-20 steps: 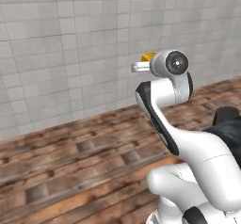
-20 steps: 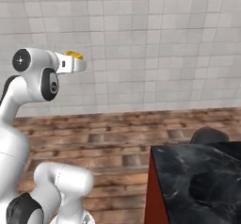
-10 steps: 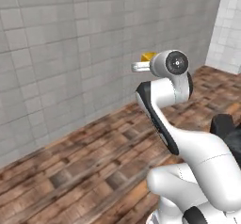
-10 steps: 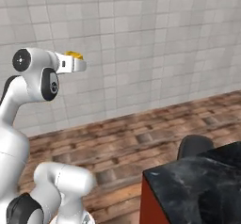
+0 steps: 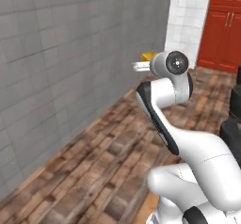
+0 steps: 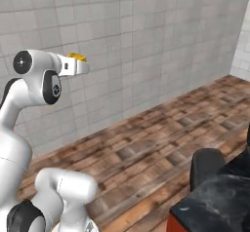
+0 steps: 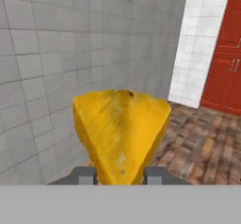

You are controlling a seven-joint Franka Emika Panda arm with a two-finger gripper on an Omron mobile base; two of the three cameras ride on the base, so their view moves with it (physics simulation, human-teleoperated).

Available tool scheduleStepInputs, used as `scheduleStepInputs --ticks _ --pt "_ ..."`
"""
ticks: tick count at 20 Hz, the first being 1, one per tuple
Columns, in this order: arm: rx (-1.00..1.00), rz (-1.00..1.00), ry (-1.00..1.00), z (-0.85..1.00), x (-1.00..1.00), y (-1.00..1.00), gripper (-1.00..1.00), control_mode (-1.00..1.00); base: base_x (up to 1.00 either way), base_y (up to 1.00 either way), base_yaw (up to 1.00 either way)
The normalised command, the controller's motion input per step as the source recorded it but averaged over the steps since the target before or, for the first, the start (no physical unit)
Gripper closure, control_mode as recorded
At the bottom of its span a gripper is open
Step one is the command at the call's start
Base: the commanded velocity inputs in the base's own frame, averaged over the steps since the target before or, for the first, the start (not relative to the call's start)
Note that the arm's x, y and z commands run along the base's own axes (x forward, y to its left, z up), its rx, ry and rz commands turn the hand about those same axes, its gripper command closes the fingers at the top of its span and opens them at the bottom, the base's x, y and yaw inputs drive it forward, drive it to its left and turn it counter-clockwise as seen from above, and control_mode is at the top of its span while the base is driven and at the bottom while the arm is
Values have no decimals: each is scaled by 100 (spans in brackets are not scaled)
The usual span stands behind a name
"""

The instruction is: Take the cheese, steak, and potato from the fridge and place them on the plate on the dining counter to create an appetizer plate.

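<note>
The cheese point(image 7: 120, 133), a yellow-orange wedge, sits between my gripper's point(image 7: 120, 175) two dark fingertips, point side down in the hand view. The gripper is shut on it. From the base views the arm is folded up high, with the cheese point(image 5: 148, 56) point(image 6: 77, 56) poking out above the white hand, well off the floor. A corner of the dining counter point(image 6: 222, 202), black veined marble on a red base, shows at the lower right of the right base view. The steak, potato, fridge and plate are out of view.
A grey tiled wall point(image 5: 70, 53) stands close ahead and to the left, above a wood plank floor point(image 5: 103, 162). Red cabinets point(image 5: 221, 25) lie beyond a white tiled pillar point(image 5: 186, 16). A dark stool point(image 6: 207, 165) stands by the counter.
The whole scene has swept across both base views, so the base has moved. The red cabinets have come into sight. The arm holds its pose, still gripping the cheese.
</note>
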Motion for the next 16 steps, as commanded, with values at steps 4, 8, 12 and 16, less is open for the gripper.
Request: scheduleStepInputs --ticks 4,8,12,16 --pt "0 0 0 0 0 0 100 100 81 51 -49" --pt "0 0 0 0 0 0 100 100 87 46 -49" --pt "0 0 0 0 0 0 100 100 94 31 -48" --pt "0 0 0 0 0 0 100 100 100 6 -46"
